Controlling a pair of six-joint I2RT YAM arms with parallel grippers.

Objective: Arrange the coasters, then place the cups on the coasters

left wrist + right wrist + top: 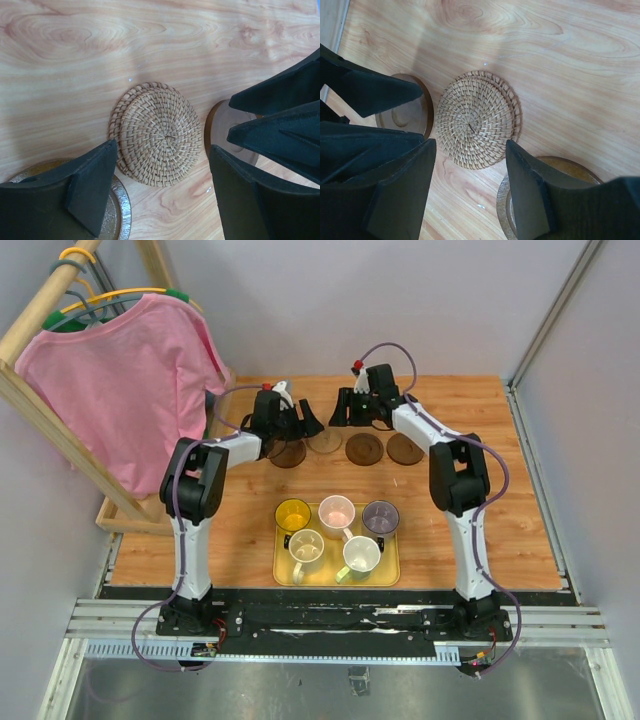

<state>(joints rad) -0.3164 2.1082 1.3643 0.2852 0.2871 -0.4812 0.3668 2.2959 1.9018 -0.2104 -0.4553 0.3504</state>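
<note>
A light tan woven coaster lies at the back of the table, and it looks like two woven discs stacked slightly offset. Darker brown coasters lie beside it at left and right, with one more further right. My left gripper and right gripper face each other above the woven coaster. Both are open, with the woven coaster below their fingers. Five cups sit on the yellow tray: yellow, pink, grey-purple, cream, white-green.
A wooden clothes rack with a pink shirt stands at the back left, close to the left arm. Grey walls and a metal frame post bound the table at the right and back.
</note>
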